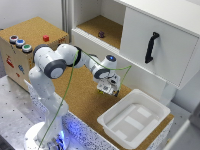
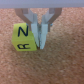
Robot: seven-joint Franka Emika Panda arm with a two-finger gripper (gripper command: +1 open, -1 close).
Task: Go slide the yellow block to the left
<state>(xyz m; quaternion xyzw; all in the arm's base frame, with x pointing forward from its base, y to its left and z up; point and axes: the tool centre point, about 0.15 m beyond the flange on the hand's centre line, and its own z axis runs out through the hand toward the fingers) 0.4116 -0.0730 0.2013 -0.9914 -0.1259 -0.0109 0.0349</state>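
Cork covers the worktop [image 1: 75, 97], with a white cabinet behind it and a wooden box [image 1: 22, 50] at the exterior view's left. Over the middle of the cork the gripper [image 1: 107, 89] hangs low, pointing down. From the wrist view, the gripper [image 2: 41, 36] has its jaws drawn close together, with only a thin slit between the fingers [image 2: 44, 35], and they grasp nothing. The yellow block [image 2: 25, 37] sits on the cork right beside the fingers, touching or almost touching one of them; letters show on its faces. In the exterior view the block is mostly hidden by the hand.

To do this step well, I would keep the fingertips low, at the block's mid-height, and push squarely through its centre so it slides instead of spinning away. A slow, level stroke should stop the fingers scraping the cork or riding over the cube.

On the near right, a white bin [image 1: 134, 117] stands empty. Up in the open cabinet shelf [image 1: 102, 25] lies a small dark object [image 1: 101, 34]. On the wooden box sit a red block [image 1: 46, 38] and three round buttons [image 1: 20, 43].
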